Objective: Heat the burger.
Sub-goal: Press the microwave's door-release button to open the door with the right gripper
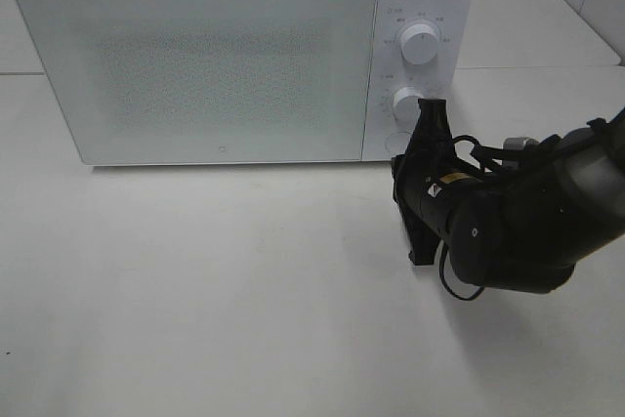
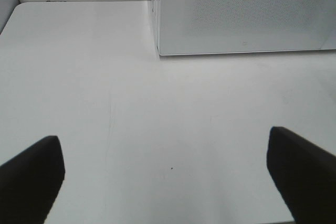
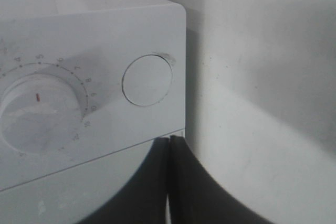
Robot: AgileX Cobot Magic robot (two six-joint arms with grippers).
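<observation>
The burger is not in view in any frame. The white microwave (image 1: 225, 56) stands at the back of the table with its door shut, and the frosted door hides the inside. My right gripper (image 1: 431, 110) is shut and empty, its tips close in front of the control panel, just beside the lower dial (image 1: 408, 104). In the right wrist view the shut gripper (image 3: 170, 142) sits just below the round button (image 3: 147, 80), with the lower dial (image 3: 39, 111) beside it. My left gripper (image 2: 163, 148) is open and empty over bare table, short of the microwave's corner (image 2: 157, 51).
The upper dial (image 1: 419, 42) sits above the lower one on the panel. The white table (image 1: 225, 290) spreads in front of the microwave. The right arm's black body (image 1: 508, 222) lies over the table's right side. A table seam runs behind the microwave (image 2: 84, 0).
</observation>
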